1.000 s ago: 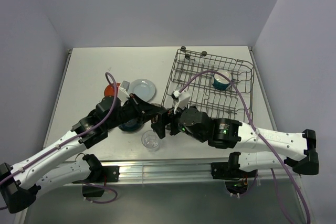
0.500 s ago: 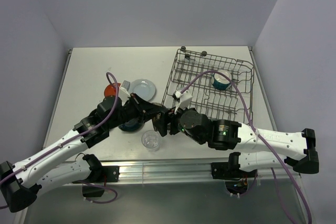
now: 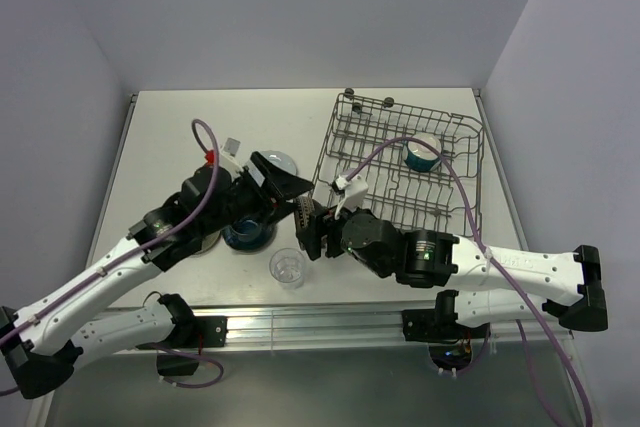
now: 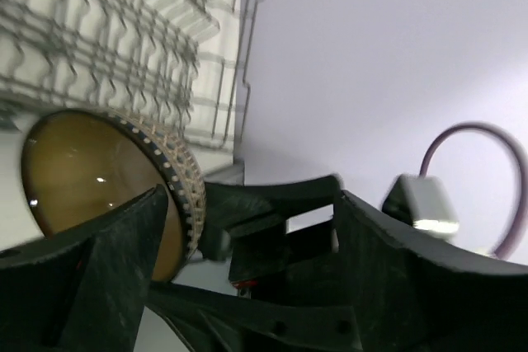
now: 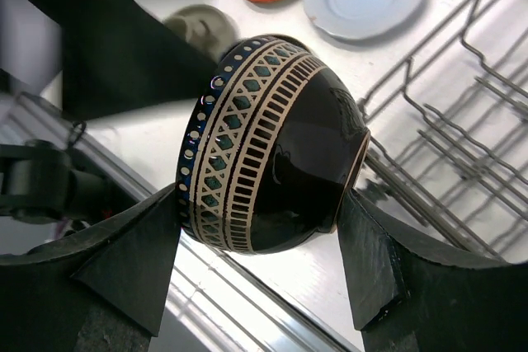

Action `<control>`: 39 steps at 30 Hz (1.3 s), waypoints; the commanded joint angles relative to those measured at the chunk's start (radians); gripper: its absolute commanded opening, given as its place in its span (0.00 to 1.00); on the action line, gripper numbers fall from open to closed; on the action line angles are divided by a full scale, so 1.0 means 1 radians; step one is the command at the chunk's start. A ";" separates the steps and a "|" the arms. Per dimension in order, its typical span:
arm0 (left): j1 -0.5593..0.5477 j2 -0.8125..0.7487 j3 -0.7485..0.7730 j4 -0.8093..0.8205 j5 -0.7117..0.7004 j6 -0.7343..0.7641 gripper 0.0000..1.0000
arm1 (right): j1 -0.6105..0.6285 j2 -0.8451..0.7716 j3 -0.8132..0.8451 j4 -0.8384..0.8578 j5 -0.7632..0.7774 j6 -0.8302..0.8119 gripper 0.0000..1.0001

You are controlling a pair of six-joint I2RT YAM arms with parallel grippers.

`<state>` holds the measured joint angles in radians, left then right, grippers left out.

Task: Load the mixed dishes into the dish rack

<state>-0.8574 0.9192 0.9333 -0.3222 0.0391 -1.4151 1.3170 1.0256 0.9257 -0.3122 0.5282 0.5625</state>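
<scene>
White table point(image 3: 170, 137), grey walls. Your R claw point(image 5: 260, 194) is clamped on the brown bowl point(image 5: 272, 146) — bowl's tipped on its side, up off the table, just beside the near-left corner of the rack point(image 3: 390, 182). L claw point(image 4: 252, 195) is spread wide w/ nothing between its fingers — it faces the bowl's inside. Glass cup point(image 3: 288, 267) stands near the front edge.

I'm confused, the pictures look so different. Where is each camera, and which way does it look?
Top: high behind the robot, looking down at the table, left arm and right arm showing.
Left wrist: on the left arm, facing the dish rack past its open left hand.
Right wrist: on the right arm, facing the right hand gripping the brown bowl.
Shared: both wrists see that bowl.
</scene>
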 commanded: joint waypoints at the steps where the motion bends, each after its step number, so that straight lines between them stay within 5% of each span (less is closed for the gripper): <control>1: 0.011 -0.043 0.143 -0.217 -0.233 0.065 0.89 | -0.005 -0.021 0.027 0.005 0.073 0.005 0.00; 7: 0.011 -0.100 0.197 -0.464 -0.439 0.047 0.88 | -0.090 -0.025 0.044 -0.030 0.078 -0.042 0.00; 15: 0.011 -0.037 0.010 -0.454 -0.315 0.123 0.78 | -0.444 0.023 0.129 -0.079 0.056 -0.219 0.00; 22: -0.006 -0.017 -0.171 -0.405 -0.263 0.133 0.57 | -0.574 0.270 0.393 -0.151 0.208 -0.442 0.00; 39: -0.045 0.017 -0.231 -0.400 -0.269 0.150 0.56 | -0.734 0.800 0.610 -0.123 0.400 -0.515 0.00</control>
<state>-0.8936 0.9276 0.7067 -0.7444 -0.2325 -1.2934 0.5953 1.8236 1.4380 -0.4770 0.8028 0.0650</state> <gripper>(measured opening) 0.559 0.760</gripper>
